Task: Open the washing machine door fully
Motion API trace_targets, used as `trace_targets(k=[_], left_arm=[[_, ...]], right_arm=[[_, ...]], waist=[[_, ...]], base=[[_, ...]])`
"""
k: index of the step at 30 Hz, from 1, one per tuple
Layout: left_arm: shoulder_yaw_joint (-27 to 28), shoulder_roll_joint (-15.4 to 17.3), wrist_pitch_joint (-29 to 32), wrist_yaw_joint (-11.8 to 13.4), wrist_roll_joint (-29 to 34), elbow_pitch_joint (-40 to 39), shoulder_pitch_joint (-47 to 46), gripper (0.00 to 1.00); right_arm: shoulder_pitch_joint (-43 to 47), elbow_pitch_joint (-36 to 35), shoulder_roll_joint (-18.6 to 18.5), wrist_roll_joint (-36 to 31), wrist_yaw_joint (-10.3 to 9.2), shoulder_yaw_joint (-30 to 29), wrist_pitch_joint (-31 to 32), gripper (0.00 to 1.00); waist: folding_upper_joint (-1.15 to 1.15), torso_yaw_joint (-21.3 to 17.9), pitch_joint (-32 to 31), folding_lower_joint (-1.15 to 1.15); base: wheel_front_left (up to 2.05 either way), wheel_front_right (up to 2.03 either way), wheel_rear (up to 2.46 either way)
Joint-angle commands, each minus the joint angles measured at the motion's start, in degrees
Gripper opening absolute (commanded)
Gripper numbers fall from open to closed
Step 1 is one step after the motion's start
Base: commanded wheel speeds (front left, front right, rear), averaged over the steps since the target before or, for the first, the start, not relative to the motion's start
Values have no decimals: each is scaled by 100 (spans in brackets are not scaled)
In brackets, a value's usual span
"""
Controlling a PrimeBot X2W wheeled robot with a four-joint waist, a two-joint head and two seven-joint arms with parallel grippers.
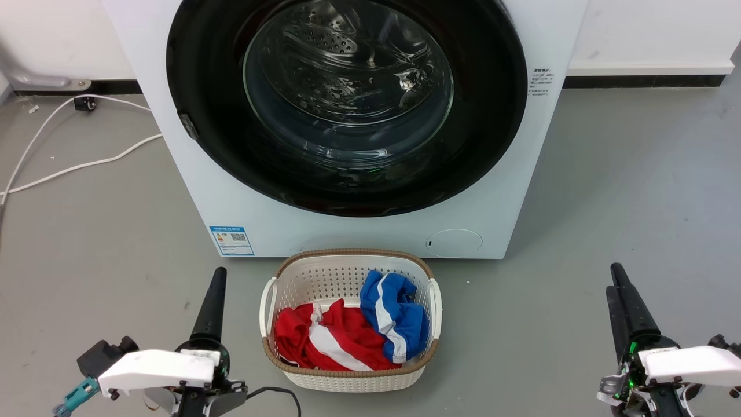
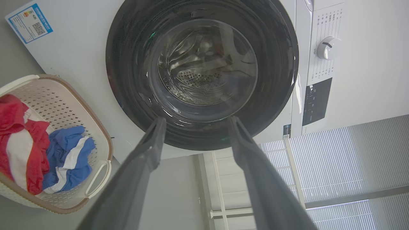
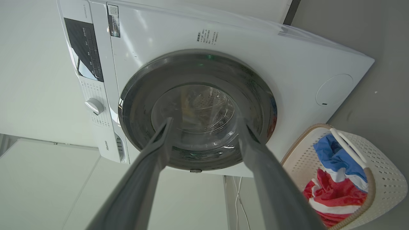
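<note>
While the door (image 1: 347,110) sits shut, flush in the white boxy washer (image 1: 359,234) at top centre of the head view, the task is at its first step: the reach. The left gripper (image 1: 219,275) is at lower left and the right gripper (image 1: 615,278) at lower right, jaws apart and empty in both wrist views. The next move probably calls for hooking the small grey tab (image 1: 188,124) on the door's left rim. The door's glossy black ring and bulging clear glass look slick. A perforated basket (image 1: 353,255) stands just below.

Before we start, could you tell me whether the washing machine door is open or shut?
Shut: the door sits flush against the washing machine in every view, with no gap showing.
</note>
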Motion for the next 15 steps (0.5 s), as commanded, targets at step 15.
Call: trace_targets(k=[15], left_arm=[[-258,125,-377,-12,2270,-332,-77,100]], right_arm=[[63,-484,-89,-2744,10,-9,-253,100]], waist=[[0,5,-22,0]], base=[[0,0,0]])
